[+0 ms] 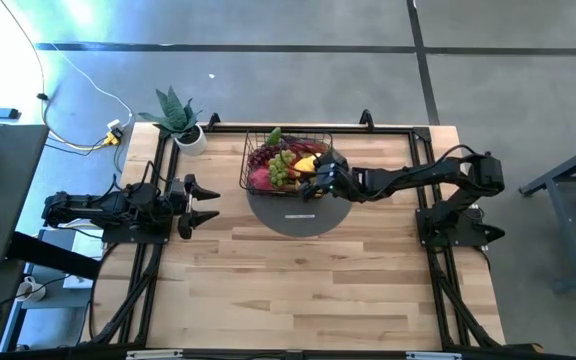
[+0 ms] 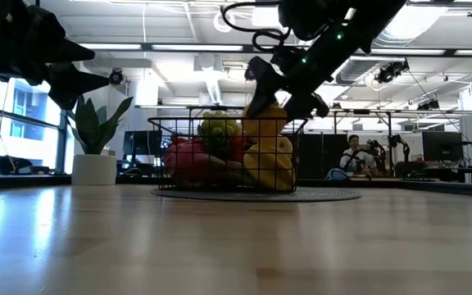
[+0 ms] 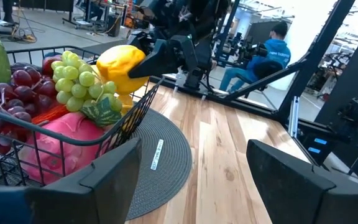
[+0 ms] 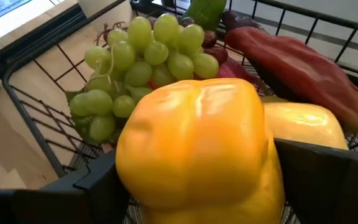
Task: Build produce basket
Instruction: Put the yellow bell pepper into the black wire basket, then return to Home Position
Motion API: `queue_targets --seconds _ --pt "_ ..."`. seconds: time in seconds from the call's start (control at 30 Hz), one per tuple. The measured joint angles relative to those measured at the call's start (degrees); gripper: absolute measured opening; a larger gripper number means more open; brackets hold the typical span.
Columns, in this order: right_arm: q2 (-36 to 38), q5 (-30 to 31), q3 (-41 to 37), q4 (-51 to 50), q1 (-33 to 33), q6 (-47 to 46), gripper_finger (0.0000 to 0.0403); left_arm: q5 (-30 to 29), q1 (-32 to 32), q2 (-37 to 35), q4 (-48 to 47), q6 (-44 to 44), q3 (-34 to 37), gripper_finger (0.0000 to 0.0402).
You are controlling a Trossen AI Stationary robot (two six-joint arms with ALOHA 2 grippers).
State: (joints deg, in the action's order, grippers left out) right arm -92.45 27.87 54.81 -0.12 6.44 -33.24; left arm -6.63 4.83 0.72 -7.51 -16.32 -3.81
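Overhead, your right gripper reaches into the basket on the grey round mat, its fingers astride a yellow pepper beside green grapes. Your left gripper waits open, near the table's left edge.

Basket: on the mat, toward the table's far edge.
Produce: piled in the basket; grapes in the middle, pepper on the right side.
Right tool: over the basket's right rim, around the pepper.
Left tool: left of the basket, well apart.
Potted plant: far left corner, behind the left tool.
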Motion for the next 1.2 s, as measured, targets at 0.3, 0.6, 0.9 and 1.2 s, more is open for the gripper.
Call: queue_targets --seconds 0.3,0.6,0.9,1.2 --pt "0.03 -1.37 0.00 -0.28 0.80 -0.42 0.0380 0.00 0.00 0.01 0.00 0.00 0.00 0.0282" --pt "3.45 -0.34 0.00 -1.68 0.80 -1.09 0.0398 0.05 0.01 0.01 0.02 0.00 0.00 0.0282" --pt "12.43 4.89 0.00 -1.76 -1.09 5.74 0.0399 0.04 0.01 0.01 0.00 0.00 0.00 0.0282" --pt "27.31 2.94 -7.80 4.85 -5.52 21.96 0.0399 0.00 0.01 0.01 0.02 0.00 0.00 0.0282"
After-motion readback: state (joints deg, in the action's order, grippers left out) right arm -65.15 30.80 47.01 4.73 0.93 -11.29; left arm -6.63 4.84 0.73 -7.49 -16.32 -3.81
